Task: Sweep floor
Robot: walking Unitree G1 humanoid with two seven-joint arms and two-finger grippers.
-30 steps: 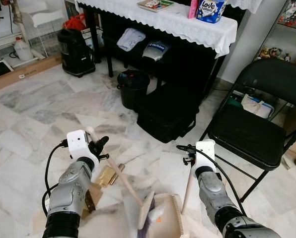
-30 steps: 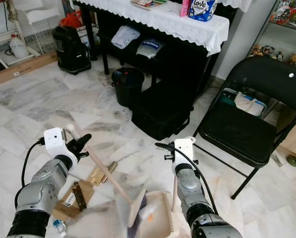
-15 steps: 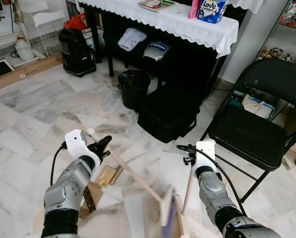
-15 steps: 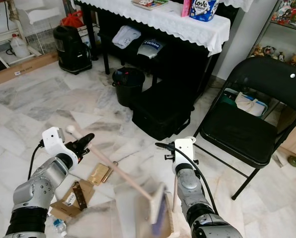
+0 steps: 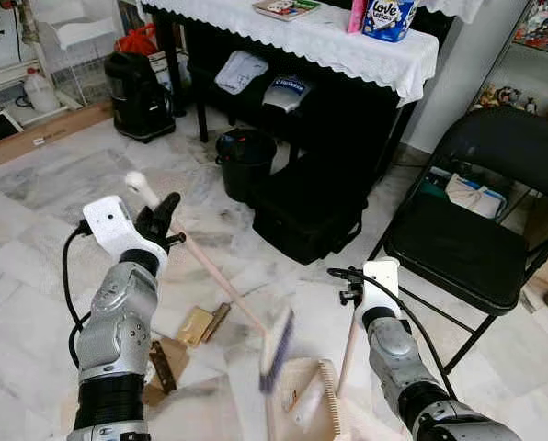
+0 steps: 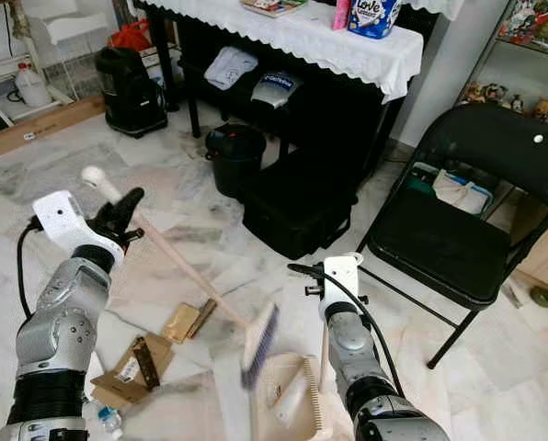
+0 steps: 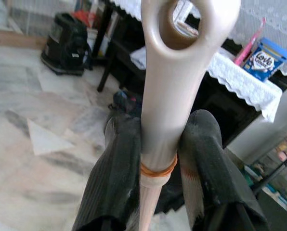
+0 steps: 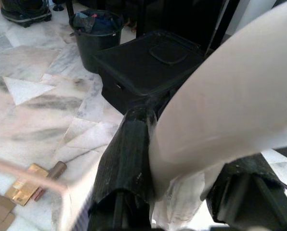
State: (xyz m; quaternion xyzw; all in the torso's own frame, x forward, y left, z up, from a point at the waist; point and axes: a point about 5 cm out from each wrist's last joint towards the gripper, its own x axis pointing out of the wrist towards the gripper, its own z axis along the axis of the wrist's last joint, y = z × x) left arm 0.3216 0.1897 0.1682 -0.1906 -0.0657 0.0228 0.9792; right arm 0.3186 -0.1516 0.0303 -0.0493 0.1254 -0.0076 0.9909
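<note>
My broom [image 5: 210, 271] slants down to a motion-blurred head just beside the dustpan [image 5: 309, 404], whose lower edge the frame cuts off. My left hand [image 7: 159, 159] is clamped on the broom's handle top, my right hand [image 8: 182, 178] on the dustpan's handle. Cardboard scraps [image 5: 196, 324] lie near the dustpan; a black bin [image 5: 246, 162] and folding chair [image 5: 481, 230] stand beyond.

A pale marble floor [image 5: 62, 197] with grey veining spreads across the room. A dark table [image 5: 348, 41] draped in a white lace cloth stands against the far side, with a black bucket [image 5: 246, 161] and a black case [image 5: 311, 216] beneath it. A black folding chair [image 5: 481, 230] stands beside the table.
</note>
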